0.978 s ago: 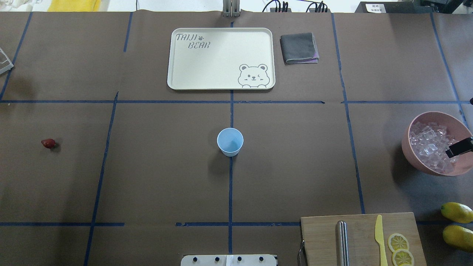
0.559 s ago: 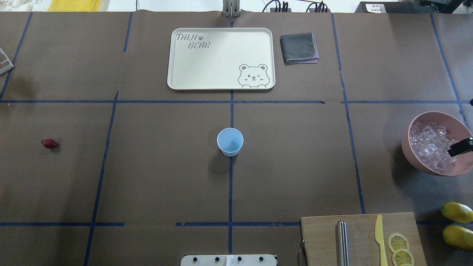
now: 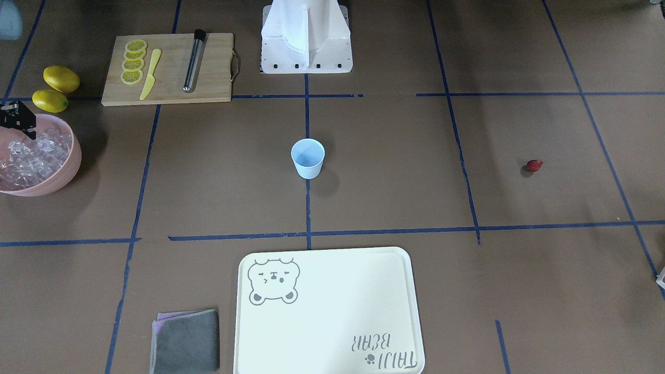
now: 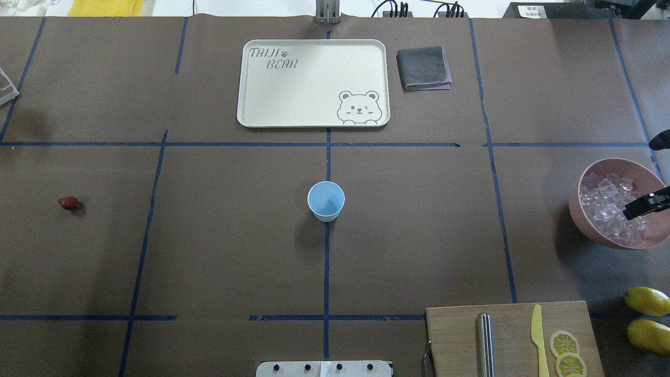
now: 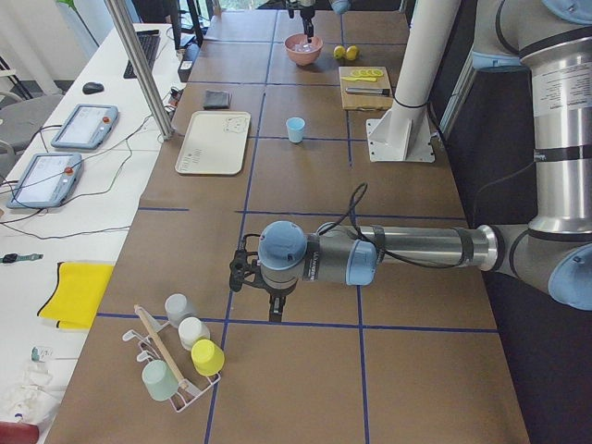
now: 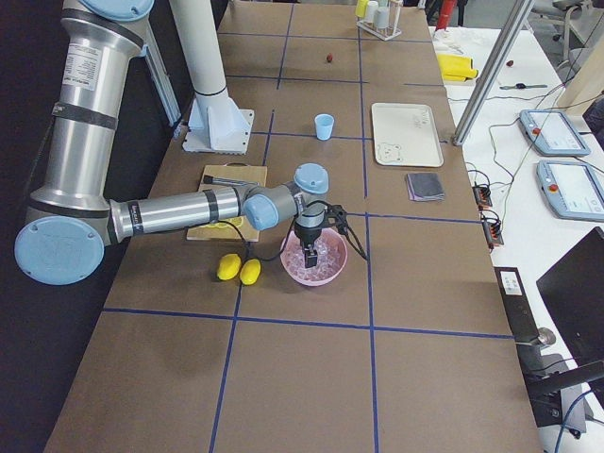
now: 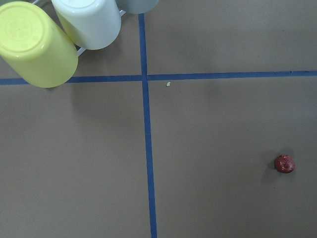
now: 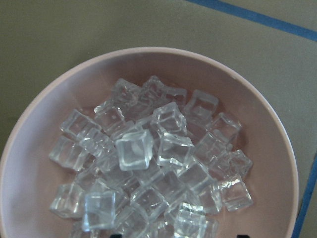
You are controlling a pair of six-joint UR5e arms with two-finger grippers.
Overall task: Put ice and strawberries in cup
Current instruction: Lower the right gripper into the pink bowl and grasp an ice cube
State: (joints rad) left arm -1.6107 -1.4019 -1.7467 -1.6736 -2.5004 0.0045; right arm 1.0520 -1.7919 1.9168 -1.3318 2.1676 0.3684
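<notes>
The pale blue cup stands upright at the table's middle, also in the front view. The strawberry lies alone far left; the left wrist view has it at lower right. The ice fills a pink bowl far right, close up in the right wrist view. My right gripper hangs open just above the ice, with one finger over the bowl. My left gripper shows only in the left exterior view, near the strawberry's end; I cannot tell whether it is open or shut.
A cream tray and a grey cloth lie at the far side. A cutting board with a yellow knife, a metal rod and lemon slices is near right, two lemons beside it. A cup rack stands at the left end.
My right gripper's fingers have shifted slightly left over the bowl, and its second finger shows more at the view's right edge. The cup and strawberry have not moved.
</notes>
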